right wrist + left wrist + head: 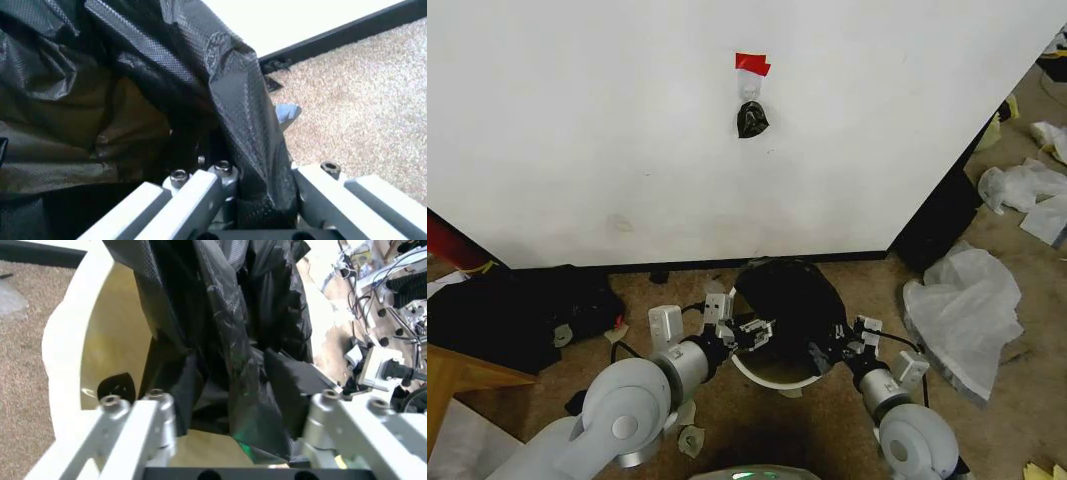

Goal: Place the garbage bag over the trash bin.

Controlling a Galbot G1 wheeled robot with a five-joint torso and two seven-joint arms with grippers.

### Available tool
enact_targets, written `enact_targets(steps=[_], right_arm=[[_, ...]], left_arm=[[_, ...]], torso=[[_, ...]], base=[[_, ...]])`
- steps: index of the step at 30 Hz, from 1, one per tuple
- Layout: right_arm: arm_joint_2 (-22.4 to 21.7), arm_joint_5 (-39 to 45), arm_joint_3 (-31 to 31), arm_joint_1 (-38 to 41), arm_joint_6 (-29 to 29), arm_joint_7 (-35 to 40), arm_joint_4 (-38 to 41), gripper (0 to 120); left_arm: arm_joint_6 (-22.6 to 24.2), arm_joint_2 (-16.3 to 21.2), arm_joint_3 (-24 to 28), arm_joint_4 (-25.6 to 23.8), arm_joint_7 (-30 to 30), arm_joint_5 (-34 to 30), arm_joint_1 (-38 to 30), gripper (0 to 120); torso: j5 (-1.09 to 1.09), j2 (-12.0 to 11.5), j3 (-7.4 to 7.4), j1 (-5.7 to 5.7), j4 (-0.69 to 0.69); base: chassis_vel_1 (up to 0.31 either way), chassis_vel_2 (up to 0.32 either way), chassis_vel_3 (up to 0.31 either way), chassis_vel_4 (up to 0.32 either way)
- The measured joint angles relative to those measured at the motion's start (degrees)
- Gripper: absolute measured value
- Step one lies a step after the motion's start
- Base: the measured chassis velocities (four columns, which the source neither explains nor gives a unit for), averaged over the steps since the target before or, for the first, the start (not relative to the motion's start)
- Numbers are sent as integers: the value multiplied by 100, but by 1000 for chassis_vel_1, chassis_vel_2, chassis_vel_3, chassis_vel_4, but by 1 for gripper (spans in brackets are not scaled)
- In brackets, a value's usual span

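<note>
The trash bin (pixel 767 381) is a round cream bucket on the carpet just before me, its near rim bare. The black garbage bag (pixel 789 296) bulges over its far and right parts. At the bin's left rim, my left gripper (pixel 753 334) is open. In the left wrist view the fingers (pixel 157 405) stand wide apart with folds of the bag (pixel 227 340) hanging between them, inside the cream rim (pixel 67 340). My right gripper (pixel 835 350) is at the right rim. In the right wrist view it (pixel 267 172) is shut on an edge of the bag (pixel 133 75).
A white wall (pixel 627 130) rises close behind the bin, with a small black bundle (pixel 751 118) taped to it. Dark bags (pixel 517 310) lie on the floor at left beside a wooden corner (pixel 457 375). Crumpled white plastic (pixel 962 300) lies at right.
</note>
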Motion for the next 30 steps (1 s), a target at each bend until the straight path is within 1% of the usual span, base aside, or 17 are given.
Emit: enact_targets(steps=[1,2,5,6,8,9,11,12,24,30], right_arm=[[-5,7,0,6,-1,1,0,0],[-5,7,0,6,-1,1,0,0],[-17,33,1,19,-4,5,-5,0],[-23,37,1,21,-5,6,-23,0],[-23,47,1,31,-7,10,-52,0],[-23,47,1,31,-7,10,-52,0],[-16,69,-1,45,-7,19,-72,0],[-9,77,-4,54,-7,25,-83,0],[11,167,23,70,-14,56,-93,0],[3,229,104,30,-11,47,-107,0]], left_arm=[[-2,-4,5,12,1,5,-8,35],[-2,-4,5,12,1,5,-8,35],[4,-3,14,27,2,18,1,25],[21,1,25,31,1,20,19,18],[41,-7,43,31,1,21,32,10],[41,-7,43,31,1,21,32,10],[48,-22,44,32,2,21,31,1],[50,-26,42,41,2,22,25,0],[49,-33,-44,71,7,37,41,0],[-26,153,-323,-104,7,-3,175,0]], torso=[[0,0,0,0,0],[0,0,0,0,0],[0,0,0,0,0],[0,0,0,0,0],[0,0,0,0,0],[0,0,0,0,0],[0,0,0,0,0],[0,0,0,0,0],[-1,0,0,0,0],[-1,0,0,0,0]], base=[[0,0,0,0],[0,0,0,0],[0,0,0,0],[0,0,0,0],[0,0,0,0],[0,0,0,0],[0,0,0,0],[0,0,0,0],[0,0,0,0],[0,0,0,0]])
